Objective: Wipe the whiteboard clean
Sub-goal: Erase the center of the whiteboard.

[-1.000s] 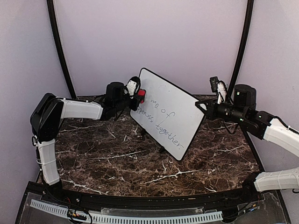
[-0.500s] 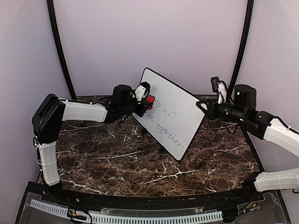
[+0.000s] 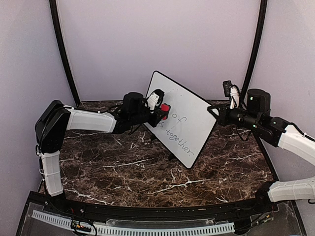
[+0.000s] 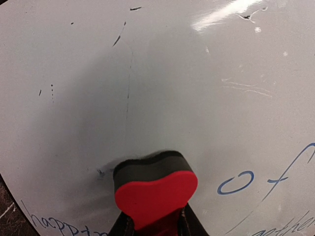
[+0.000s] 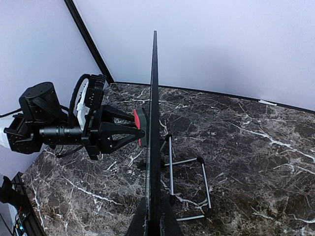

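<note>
The whiteboard [image 3: 192,105] stands tilted on the marble table, its upper left wiped, with blue "of" and dark "together" left lower down. My left gripper [image 3: 161,113] is shut on a red heart-shaped eraser [image 3: 165,108], whose dark felt side presses on the board. In the left wrist view the eraser [image 4: 155,189] sits just left of the "o" on the whiteboard [image 4: 162,73], with faint streaks above it. My right gripper [image 3: 213,112] is shut on the board's right edge. Its wrist view has the whiteboard [image 5: 154,118] edge-on between the jaws of the right gripper [image 5: 152,223].
A thin wire stand [image 5: 189,179] props the board from behind on the marble table [image 3: 123,167]. Two black curved poles [image 3: 61,49] rise along the purple walls at back left and back right. A cable tray [image 3: 147,228] runs along the near edge.
My left gripper has slid right and slightly down across the board with the eraser. The words it passed over are gone. The right arm has not moved.
</note>
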`<action>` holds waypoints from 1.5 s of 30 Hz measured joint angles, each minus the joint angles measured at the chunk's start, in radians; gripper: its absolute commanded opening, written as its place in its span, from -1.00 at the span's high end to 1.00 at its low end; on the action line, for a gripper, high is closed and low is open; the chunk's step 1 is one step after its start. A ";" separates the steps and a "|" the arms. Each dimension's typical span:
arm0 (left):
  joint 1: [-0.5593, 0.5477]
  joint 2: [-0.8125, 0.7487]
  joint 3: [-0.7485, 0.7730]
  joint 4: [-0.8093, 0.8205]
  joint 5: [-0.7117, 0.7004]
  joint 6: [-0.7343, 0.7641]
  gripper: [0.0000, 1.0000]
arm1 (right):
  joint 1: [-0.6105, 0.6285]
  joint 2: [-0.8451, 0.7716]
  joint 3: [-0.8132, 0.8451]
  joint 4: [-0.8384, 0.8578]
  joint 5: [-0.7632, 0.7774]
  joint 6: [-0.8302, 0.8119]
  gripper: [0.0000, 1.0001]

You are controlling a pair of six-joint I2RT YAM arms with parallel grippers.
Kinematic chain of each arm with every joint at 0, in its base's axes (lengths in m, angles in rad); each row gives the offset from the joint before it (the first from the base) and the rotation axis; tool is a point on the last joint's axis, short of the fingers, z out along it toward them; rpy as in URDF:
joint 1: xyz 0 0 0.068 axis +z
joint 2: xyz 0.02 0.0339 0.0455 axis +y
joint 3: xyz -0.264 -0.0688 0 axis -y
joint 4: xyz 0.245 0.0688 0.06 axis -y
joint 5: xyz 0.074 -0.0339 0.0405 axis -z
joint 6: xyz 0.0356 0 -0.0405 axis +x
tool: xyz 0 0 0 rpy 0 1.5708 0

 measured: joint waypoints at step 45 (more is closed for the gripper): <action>0.067 0.045 0.029 -0.043 0.176 -0.029 0.76 | 0.000 0.005 0.000 0.017 0.002 -0.008 1.00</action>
